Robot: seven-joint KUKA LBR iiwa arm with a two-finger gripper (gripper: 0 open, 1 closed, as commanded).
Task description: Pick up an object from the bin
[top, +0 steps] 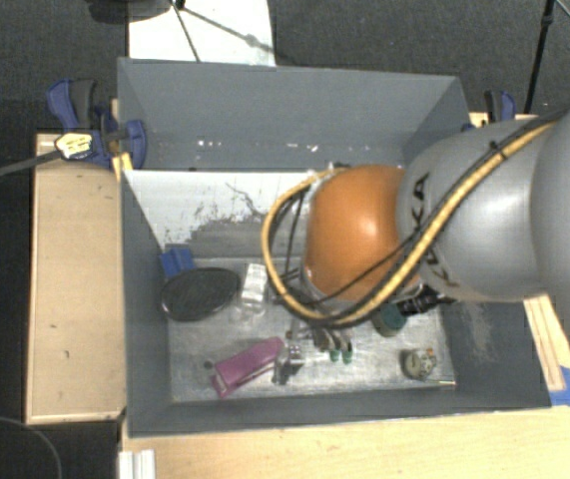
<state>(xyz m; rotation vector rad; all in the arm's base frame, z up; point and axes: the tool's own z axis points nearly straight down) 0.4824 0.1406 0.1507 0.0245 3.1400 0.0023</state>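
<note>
The grey bin (285,108) holds six loose things, one of each kind, spread out on its floor rather than heaped. At the left lies a dark oval lump (200,294), with a small blue piece (175,260) touching its far left edge and a clear plastic bit (253,285) just to its right. Near the front wall, left of the middle, a purple piece (247,364) lies flat and slanted. A small round knob (419,363) sits at the near right, well apart from the rest, and a teal thing (391,319) peeks out from under the arm (494,218). The arm's orange cover (354,230) hangs over the middle of the bin, and below it the jaws are down at the floor, just beside the purple piece's right end (how they stand I cannot tell).
</note>
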